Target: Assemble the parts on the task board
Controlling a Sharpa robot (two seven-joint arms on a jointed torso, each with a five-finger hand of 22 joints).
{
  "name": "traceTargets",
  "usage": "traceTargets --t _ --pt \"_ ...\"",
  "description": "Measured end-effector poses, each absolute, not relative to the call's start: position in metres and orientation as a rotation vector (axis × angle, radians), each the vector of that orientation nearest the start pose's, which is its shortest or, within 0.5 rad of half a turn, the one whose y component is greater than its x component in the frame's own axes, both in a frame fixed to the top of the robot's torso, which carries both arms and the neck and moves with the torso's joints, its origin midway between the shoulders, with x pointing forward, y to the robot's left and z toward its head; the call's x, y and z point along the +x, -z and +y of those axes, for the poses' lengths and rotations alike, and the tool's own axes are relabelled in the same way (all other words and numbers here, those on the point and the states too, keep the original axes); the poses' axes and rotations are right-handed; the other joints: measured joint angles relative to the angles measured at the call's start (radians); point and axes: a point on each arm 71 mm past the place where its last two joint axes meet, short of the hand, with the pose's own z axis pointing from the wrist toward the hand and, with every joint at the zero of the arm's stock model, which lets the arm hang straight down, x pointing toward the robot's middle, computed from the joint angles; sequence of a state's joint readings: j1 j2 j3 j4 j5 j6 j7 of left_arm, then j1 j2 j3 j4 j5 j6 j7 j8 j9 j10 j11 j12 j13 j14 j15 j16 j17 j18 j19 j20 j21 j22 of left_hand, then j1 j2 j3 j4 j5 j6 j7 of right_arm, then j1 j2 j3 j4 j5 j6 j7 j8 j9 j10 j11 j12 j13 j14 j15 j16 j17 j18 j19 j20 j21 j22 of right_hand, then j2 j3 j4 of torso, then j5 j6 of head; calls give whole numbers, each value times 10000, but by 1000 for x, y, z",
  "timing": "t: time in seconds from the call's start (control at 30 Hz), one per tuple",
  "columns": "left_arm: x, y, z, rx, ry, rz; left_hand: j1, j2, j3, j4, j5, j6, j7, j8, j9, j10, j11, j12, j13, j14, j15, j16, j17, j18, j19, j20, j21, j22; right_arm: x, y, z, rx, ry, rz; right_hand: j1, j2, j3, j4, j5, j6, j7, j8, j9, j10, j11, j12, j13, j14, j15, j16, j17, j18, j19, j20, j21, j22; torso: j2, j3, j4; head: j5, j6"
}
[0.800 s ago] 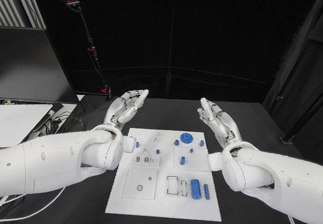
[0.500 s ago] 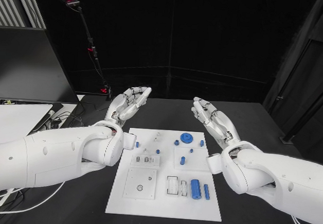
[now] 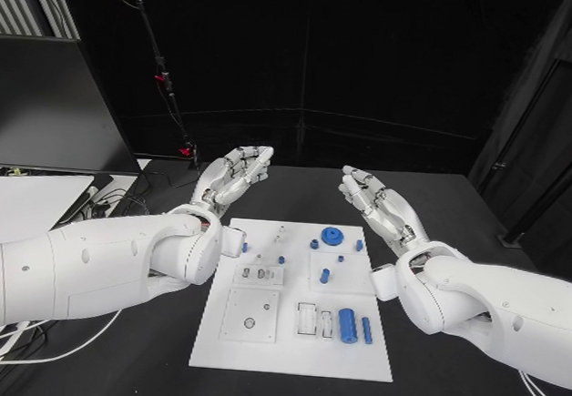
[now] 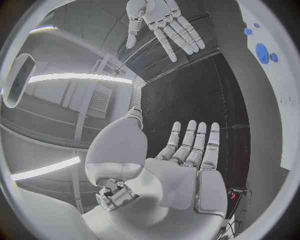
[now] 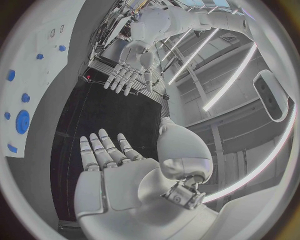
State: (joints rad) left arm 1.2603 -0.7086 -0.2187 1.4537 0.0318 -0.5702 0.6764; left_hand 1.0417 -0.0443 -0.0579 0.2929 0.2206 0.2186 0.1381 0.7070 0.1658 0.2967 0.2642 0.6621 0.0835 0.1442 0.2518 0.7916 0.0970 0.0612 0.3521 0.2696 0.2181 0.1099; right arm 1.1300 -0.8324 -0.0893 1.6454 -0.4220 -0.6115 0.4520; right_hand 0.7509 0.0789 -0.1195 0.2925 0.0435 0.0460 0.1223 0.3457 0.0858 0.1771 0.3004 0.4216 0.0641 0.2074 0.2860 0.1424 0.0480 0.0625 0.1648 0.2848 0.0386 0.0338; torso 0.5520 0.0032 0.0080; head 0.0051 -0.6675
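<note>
1. Task board (image 3: 294, 345): white plate in the middle of the black table (image 3: 476, 211), lying flat between the two arms.
2. Parts: blue gear (image 3: 331, 236) near the far edge; large blue cylinder (image 3: 347, 324) and thin blue rod (image 3: 366, 330) side by side near the board's near right corner; several small blue pegs (image 3: 324, 276) between them. All lie loose or stand on the board; none is held.
3. Left hand (image 3: 231, 174): raised beyond the board's far left corner, fingers straight and apart, holding nothing.
4. Right hand (image 3: 377, 207): raised beyond the far right corner, palm inward, fingers spread, holding nothing.
5. Judgement: no part picked yet; the step is the first reach.
6. To do it well: lower one hand only, likely the right toward the cylinder, approach from above, pinch it across its width, avoid nudging the rod just beside it.
</note>
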Motion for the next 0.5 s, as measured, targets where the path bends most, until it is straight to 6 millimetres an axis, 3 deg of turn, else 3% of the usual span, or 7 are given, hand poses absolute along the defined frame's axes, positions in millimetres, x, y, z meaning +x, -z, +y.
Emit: traceTargets --t 0.07,0.33,0.5 --pt "492 198 180 -9384 14220 12318 0 0 0 0 0 0 0 0 -22 0 0 0 -23 29 29 0 -26 108 32 79 60 19 446 201 -175 6810 -13652 13989 0 0 0 0 0 30 30 0 0 0 0 32 1 35 34 54 10 0 0 0 0 10 5 -3 0 2 -31" --pt "492 197 179 -9375 14284 12322 39 39 0 0 0 0 0 39 -42 34 35 39 -33 53 53 40 -45 108 52 126 61 30 446 201 -179 6800 -13589 14070 158 106 -145 1 0 30 30 106 -20 224 -3 495 56 436 -5 409 69 -1 166 49 120 61 122 -23 -6 -43 -35" --pt "492 195 180 -9361 14308 12307 39 39 0 0 0 6 -7 39 -56 73 1 39 -36 53 53 40 -56 106 52 126 61 37 447 201 -185 6833 -13484 14111 272 123 -231 16 0 30 30 213 -48 566 -12 958 105 832 -39 736 105 -1 509 31 270 147 236 -8 -3 -50 -6"
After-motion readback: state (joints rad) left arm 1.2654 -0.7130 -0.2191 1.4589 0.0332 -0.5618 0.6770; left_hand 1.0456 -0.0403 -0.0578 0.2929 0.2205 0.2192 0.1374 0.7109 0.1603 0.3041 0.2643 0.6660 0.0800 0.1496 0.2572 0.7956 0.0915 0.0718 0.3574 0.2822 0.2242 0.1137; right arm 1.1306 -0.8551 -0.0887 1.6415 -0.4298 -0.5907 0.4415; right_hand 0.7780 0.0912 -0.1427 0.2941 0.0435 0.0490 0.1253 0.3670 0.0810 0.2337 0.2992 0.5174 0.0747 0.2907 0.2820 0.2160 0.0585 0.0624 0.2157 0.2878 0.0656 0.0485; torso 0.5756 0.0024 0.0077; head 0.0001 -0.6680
